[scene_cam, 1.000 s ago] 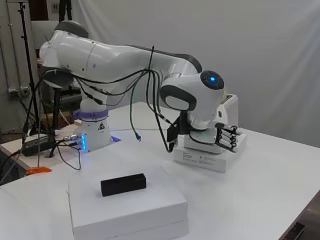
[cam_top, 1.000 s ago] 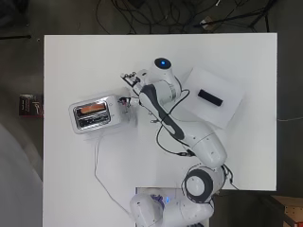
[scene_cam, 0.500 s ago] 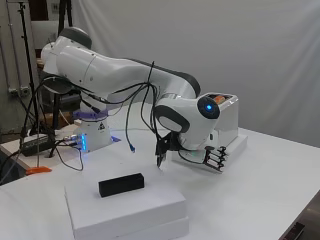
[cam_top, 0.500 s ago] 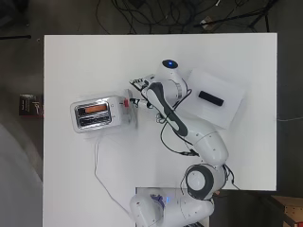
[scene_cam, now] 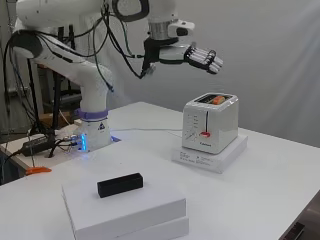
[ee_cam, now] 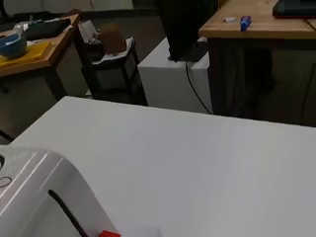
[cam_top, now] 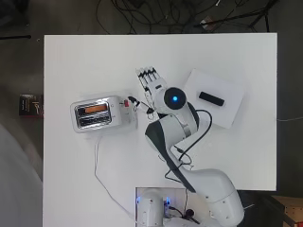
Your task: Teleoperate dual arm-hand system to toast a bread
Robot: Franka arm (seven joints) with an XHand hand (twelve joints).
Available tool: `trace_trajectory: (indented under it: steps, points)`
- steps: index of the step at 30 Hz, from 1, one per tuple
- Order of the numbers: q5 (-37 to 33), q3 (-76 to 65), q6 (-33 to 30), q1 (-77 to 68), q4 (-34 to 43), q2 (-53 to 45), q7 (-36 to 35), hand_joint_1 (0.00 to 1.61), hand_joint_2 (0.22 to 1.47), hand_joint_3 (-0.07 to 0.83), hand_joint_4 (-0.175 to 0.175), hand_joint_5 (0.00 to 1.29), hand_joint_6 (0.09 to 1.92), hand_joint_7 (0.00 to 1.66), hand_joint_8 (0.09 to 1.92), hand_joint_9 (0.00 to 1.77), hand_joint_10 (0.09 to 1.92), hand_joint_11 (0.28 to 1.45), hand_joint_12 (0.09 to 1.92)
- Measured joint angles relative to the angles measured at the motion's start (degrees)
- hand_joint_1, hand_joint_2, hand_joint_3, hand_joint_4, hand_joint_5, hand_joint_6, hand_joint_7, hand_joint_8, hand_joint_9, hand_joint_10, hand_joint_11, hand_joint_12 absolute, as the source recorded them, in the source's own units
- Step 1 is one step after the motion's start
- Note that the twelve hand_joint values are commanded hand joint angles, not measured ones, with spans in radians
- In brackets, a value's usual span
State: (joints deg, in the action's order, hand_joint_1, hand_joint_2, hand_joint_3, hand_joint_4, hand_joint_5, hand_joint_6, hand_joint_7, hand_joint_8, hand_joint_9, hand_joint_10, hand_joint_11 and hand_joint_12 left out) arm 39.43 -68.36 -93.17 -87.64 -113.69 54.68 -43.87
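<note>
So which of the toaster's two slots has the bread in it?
The slot farther from the arm's base, where the orange-brown bread shows. The other slot, nearer the base, looks dark, with no bread visible.

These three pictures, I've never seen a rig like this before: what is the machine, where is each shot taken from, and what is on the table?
It is one white robot arm bolted to the edge of a white table, ending in a black and white hand driven by a person. One picture looks straight down, one looks across from the side, and one comes from a camera at the wrist. On the table stands a white toaster with bread in one slot and a red lever set low on its front. Nearby lies a flat white box with a small black block on top. The hand hangs open above the toaster, holding nothing.
</note>
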Motion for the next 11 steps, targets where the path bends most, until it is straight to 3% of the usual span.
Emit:
trace_trajectory:
  steps: [4, 11]
  points:
    - [-1.78, 8.6, 0.36, 10.19, -3.56, -1.49, 0.88, 0.0, 1.09, 0.005, -0.047, 0.4, 0.09, 0.3, 0.09, 0.35, 0.09, 0.37, 0.09]
    - [-3.33, 12.28, 0.97, 12.78, -6.07, -3.58, 1.93, 0.0, 1.08, -0.002, -0.05, 0.43, 0.09, 0.3, 0.09, 0.33, 0.09, 0.36, 0.09]
